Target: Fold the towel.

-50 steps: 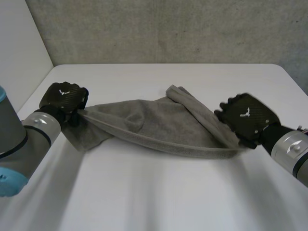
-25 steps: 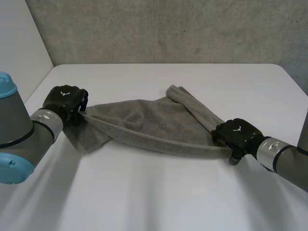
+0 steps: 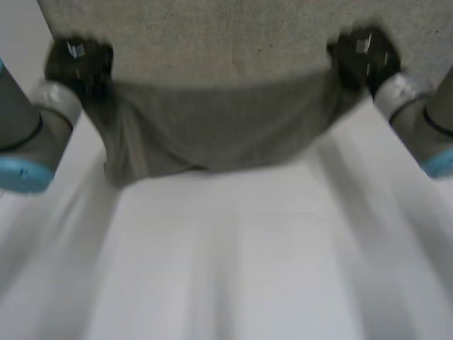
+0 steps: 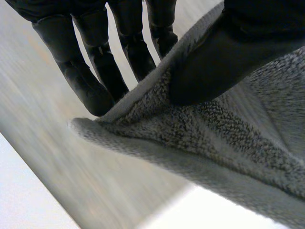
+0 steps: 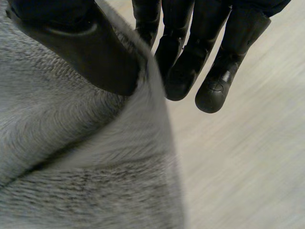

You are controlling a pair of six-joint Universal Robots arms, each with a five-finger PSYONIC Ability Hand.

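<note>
The grey towel (image 3: 212, 124) hangs spread in the air between my two hands, above the white table (image 3: 233, 262). My left hand (image 3: 76, 62) holds the towel's upper left corner. In the left wrist view the thumb (image 4: 224, 57) presses the towel (image 4: 224, 138) edge against the fingers (image 4: 90, 76). My right hand (image 3: 362, 55) holds the upper right corner. In the right wrist view its thumb (image 5: 81, 43) pinches the towel (image 5: 71, 157) against the fingers (image 5: 190, 57). The lower edge of the towel hangs lowest at its left side.
A rough grey wall (image 3: 233, 35) stands behind the lifted towel. Both grey arms with light-blue caps (image 3: 25, 173) come in at the sides of the head view.
Both hands have lifted the towel off the table and pulled it taut into a hanging sheet. The right hand has closed on its corner.
</note>
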